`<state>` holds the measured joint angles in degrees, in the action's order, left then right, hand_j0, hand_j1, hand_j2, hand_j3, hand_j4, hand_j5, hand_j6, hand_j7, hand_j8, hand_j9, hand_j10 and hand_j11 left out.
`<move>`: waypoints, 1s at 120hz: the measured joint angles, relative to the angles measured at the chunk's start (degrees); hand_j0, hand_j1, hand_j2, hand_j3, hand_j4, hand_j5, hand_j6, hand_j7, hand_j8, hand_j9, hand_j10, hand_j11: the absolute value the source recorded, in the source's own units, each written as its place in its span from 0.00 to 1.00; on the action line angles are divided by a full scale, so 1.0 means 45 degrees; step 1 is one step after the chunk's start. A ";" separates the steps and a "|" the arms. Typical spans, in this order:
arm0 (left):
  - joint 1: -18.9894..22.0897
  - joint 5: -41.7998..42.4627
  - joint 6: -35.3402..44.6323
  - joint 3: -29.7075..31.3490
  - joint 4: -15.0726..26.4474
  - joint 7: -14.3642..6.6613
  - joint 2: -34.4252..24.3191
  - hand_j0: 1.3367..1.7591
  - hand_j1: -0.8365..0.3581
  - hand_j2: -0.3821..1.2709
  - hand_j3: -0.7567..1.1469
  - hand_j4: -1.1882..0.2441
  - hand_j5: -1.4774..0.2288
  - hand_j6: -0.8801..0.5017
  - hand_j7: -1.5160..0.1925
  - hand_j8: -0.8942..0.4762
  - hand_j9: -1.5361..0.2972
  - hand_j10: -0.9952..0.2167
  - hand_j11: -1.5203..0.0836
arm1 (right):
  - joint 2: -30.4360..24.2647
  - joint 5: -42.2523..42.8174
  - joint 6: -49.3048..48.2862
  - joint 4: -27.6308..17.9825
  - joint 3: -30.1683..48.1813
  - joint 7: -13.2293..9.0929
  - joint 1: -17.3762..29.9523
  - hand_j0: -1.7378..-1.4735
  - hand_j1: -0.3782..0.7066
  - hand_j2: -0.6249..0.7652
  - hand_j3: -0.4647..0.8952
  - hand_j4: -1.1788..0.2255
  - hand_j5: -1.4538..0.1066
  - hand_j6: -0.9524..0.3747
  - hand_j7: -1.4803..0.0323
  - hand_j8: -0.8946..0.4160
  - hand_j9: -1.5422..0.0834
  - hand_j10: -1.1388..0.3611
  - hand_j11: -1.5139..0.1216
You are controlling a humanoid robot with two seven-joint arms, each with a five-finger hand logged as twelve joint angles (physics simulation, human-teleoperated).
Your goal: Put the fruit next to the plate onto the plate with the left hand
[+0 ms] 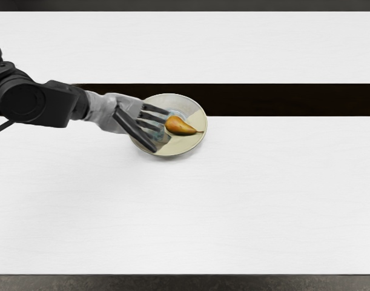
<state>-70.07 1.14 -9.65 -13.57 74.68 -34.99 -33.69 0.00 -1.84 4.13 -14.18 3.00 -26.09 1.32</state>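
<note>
The brown-orange pear (181, 126) lies on the round pale-green plate (192, 143), stem pointing right. Our left hand (135, 119) hangs over the plate's left rim, its fingers (152, 110) spread beside the pear and gripping nothing. We judge the fruit delivered.

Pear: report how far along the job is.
Done: the pear lies on the plate, stem pointing right. In hand: the left hand hovers over the plate's left side, fingers spread, tips at the pear's fat end; whether they touch it is unclear. Left: probably only pulling the hand clear.
</note>
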 joint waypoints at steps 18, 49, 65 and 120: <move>0.0862 0.0947 -0.0757 -0.0684 0.0691 -0.0002 -0.1458 0.76 0.93 0.24 0.40 0.79 0.82 0.59 0.84 0.61 0.79 0.77 0.90 | 0.0000 0.0000 0.0000 -0.0095 0.0001 -0.0002 0.0000 0.30 0.06 0.44 0.34 0.82 0.90 0.69 0.95 0.66 0.92 0.74 0.90; 0.1738 0.2390 -0.2098 -0.1462 0.1362 -0.0002 -0.2935 0.76 0.95 0.24 0.40 0.80 0.84 0.61 0.86 0.62 0.81 0.79 0.92 | 0.0000 0.0000 0.0000 -0.0185 0.0015 -0.0002 0.0000 0.30 0.06 0.44 0.34 0.82 0.90 0.69 0.95 0.66 0.92 0.74 0.90; 0.2092 0.3471 -0.2869 -0.1524 0.1487 -0.0002 -0.3567 0.76 0.96 0.23 0.40 0.81 0.84 0.61 0.86 0.63 0.81 0.79 0.92 | 0.0000 0.0000 0.0000 -0.0190 0.0017 -0.0001 0.0000 0.30 0.06 0.44 0.34 0.82 0.90 0.69 0.95 0.66 0.92 0.74 0.90; 0.3721 0.7039 -0.5576 -0.1504 0.1555 -0.0002 -0.6778 0.76 0.96 0.23 0.40 0.81 0.84 0.62 0.87 0.63 0.82 0.80 0.92 | 0.0000 -0.0015 0.0000 -0.0364 0.0037 -0.0001 0.0000 0.30 0.06 0.44 0.34 0.82 0.90 0.69 0.95 0.66 0.92 0.74 0.90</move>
<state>-53.32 32.82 -34.75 -20.34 81.67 -35.00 -64.19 0.00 -1.91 4.13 -15.82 3.16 -26.10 1.32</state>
